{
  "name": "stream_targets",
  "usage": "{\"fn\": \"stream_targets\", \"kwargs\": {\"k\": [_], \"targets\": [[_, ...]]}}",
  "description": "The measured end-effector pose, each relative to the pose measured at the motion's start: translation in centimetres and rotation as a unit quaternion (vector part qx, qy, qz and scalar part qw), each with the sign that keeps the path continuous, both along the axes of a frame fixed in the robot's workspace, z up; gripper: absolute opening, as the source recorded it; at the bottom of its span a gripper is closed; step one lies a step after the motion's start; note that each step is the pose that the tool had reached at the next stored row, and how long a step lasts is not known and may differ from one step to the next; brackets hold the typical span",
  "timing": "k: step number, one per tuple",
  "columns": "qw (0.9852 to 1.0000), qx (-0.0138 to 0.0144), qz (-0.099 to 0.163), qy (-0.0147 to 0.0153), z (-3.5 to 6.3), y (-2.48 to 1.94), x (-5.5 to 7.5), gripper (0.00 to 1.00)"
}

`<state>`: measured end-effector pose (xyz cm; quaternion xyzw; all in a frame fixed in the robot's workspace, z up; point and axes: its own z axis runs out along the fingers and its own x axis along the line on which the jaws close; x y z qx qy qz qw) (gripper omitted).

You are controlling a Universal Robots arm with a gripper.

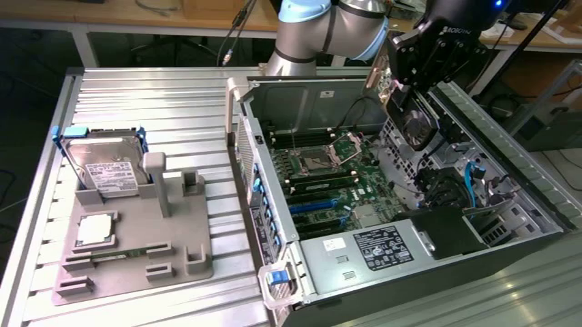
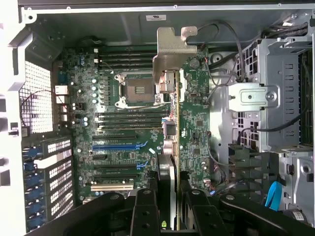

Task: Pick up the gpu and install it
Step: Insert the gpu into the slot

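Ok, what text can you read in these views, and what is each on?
"ROBOTIQ": on the claw body.
Hard drive label: too small to read.
Power supply label: too small to read.
White sticker on the case wall: blurred.
Motherboard print: too small.
On the gpu: nothing readable.

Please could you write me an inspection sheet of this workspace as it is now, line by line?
Surface: ribbed metal table carries a grey fixture and an open computer case.
Job's things: gpu held over the motherboard, not yet seated in a slot.
Clutter: hard drive upright in the fixture; square chip flat on it.
Hand: hand shut on the gpu.
Cables: black cables beside the drive cage; blue cable in the case.
Surroundings: wooden bench behind the table.
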<state>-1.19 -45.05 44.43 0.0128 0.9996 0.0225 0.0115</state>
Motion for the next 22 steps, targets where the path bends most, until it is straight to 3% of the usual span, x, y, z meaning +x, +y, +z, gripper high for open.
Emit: {"fn": "stream_targets", "kwargs": {"k": [12, 22], "targets": [[0.9996, 0.0, 0.028, 0.0, 0.0, 0.0, 0.0, 0.27], [0.9984, 0.0, 0.057, 0.0, 0.0, 0.0, 0.0, 0.27]]}}
